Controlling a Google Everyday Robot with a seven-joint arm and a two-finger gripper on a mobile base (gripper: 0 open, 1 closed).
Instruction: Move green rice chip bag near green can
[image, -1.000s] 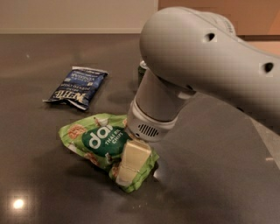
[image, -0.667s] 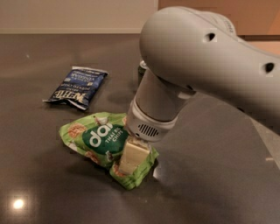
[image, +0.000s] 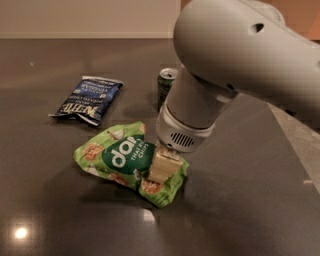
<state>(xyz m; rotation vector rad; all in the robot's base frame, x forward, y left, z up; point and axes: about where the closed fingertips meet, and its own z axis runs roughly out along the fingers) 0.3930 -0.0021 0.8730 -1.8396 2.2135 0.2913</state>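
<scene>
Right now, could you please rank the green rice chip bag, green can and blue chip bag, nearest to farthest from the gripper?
1. green rice chip bag: under the gripper.
2. green can: behind.
3. blue chip bag: picture left.

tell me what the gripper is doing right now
gripper: closed, down on the right end of the green rice chip bag, pinching it

The bag (image: 120, 156), wrinkly light-green foil with a dark green oval, white lettering and round tan chips, lies face up, slanting down to the right. The gripper (image: 161, 172) is down on its right end. The can (image: 165, 86), dark green with a silver top, stands upright behind the bag, apart from it.
</scene>
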